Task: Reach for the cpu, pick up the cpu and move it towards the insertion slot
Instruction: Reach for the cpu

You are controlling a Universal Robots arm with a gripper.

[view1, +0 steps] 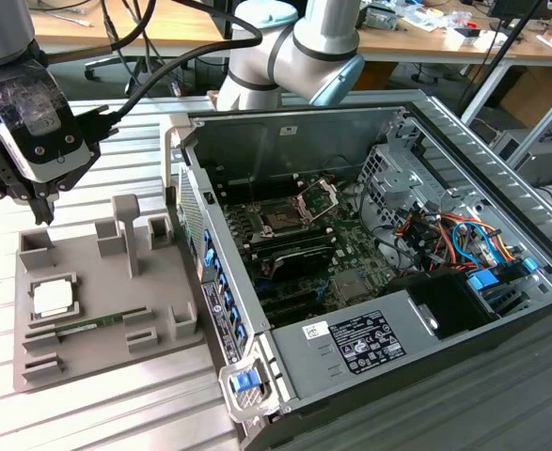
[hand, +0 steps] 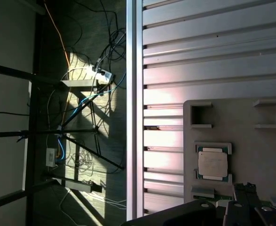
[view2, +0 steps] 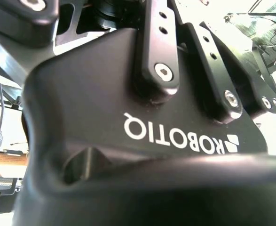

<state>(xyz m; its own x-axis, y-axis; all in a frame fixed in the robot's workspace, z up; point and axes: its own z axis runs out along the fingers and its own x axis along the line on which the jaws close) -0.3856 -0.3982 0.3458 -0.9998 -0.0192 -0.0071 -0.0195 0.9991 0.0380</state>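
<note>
Cpu is seated in the gray fixture at lower left of the exterior view, directly below the gripper and not touched by it. The gripper is together. Insertion slot is located well to the right, inside the open case.

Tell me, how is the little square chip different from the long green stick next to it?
The cpu is square, but the memory stick is long and narrow. The cpu has a pale silvery top, while the memory stick is green. The cpu sits inside a square frame; the memory stick lies stretched out beside it. Both rest on the grey tray.
</note>
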